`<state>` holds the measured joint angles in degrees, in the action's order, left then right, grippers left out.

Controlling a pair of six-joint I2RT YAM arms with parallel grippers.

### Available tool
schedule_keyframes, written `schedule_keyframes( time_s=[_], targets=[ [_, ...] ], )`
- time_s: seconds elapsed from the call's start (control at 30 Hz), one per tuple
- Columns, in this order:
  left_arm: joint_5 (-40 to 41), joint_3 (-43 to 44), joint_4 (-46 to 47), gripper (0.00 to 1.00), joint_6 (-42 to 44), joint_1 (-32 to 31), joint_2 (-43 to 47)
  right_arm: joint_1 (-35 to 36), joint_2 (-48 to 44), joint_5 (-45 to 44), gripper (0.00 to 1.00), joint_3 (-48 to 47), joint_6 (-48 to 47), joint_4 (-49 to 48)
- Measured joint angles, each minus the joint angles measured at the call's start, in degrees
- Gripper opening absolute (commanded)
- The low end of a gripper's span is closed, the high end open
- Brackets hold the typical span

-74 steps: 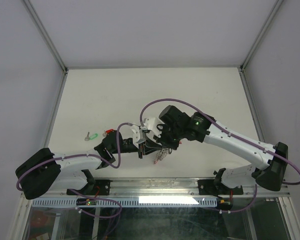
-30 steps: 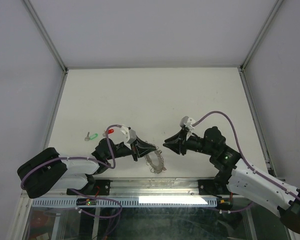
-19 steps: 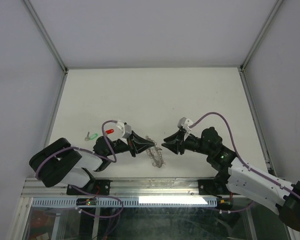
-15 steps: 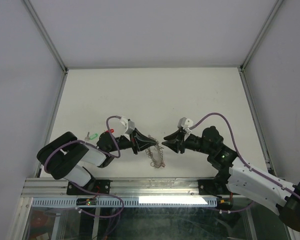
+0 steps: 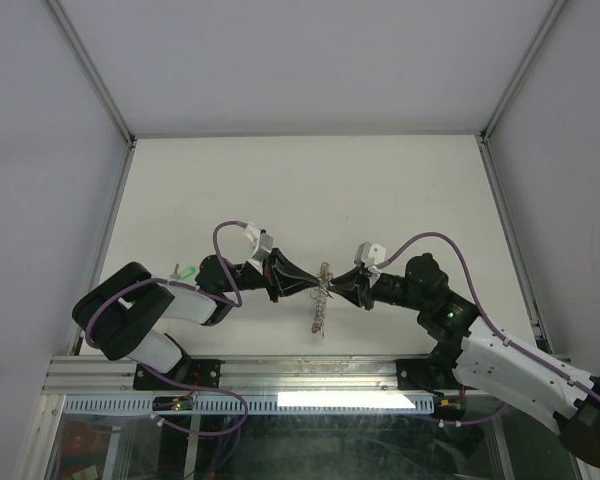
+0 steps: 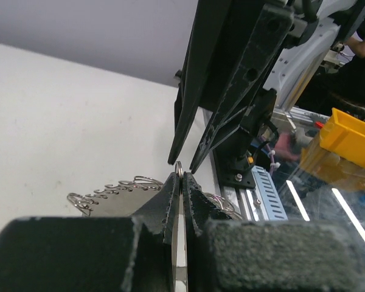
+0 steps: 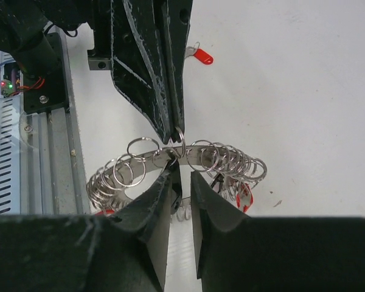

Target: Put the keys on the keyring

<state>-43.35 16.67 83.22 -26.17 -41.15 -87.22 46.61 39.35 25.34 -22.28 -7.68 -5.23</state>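
Left gripper (image 6: 179, 177) first: its fingers were pressed tight together, clamped on the rim of the keyring (image 7: 225, 161), and one small silvery loop of the fringe poked out right at their tips. Nose to nose with it sat the right gripper (image 7: 181, 177), jaws a narrow gap apart, tips right up against the ring's grey band from the opposite side; whether they actually pressed on the metal, the wrist view did not settle. So the keyring was held up between the two grippers, over the white table (image 5: 300, 190), near its front edge and about midway across; whether its lower end touched the surface was impossible to call. From overhead it showed edge-on, a thin ragged line, slightly tilted. From the right wrist it curved as an arc, crowded with silvery loops on both sides of the fingers, and red key heads (image 7: 243, 198) peeked out under the band; how they were attached was hard to tell. Further out, a red-headed key (image 7: 202, 56) lay flat on the table beyond the left gripper, well apart from the ring. A green-headed key (image 5: 187, 272) lay just beside the left arm (image 5: 195, 300), partly tucked behind it in the overhead view. Both arms reached low and inward from their bases, purple cables (image 5: 425, 236) looping over them.
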Motion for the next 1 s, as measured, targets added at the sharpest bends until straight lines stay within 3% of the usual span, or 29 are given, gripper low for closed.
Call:
schedule_keyframes(
  time_s=[0.3,0.57,1.0],
  targets=[
    [-1.7,1.6,0.1,0.0,0.1,0.0,2.0,-0.3,0.4,3.8,0.27,-2.6,-4.4,4.3],
    [-2.2,1.6,0.3,0.0,-0.2,0.0,1.2,-0.3,4.7,6.9,0.25,-3.2,-6.3,4.6],
    [-3.1,1.6,0.3,0.0,-0.3,0.0,1.2,-0.3,2.9,7.0,0.26,-3.2,-6.3,3.5]
  ],
)
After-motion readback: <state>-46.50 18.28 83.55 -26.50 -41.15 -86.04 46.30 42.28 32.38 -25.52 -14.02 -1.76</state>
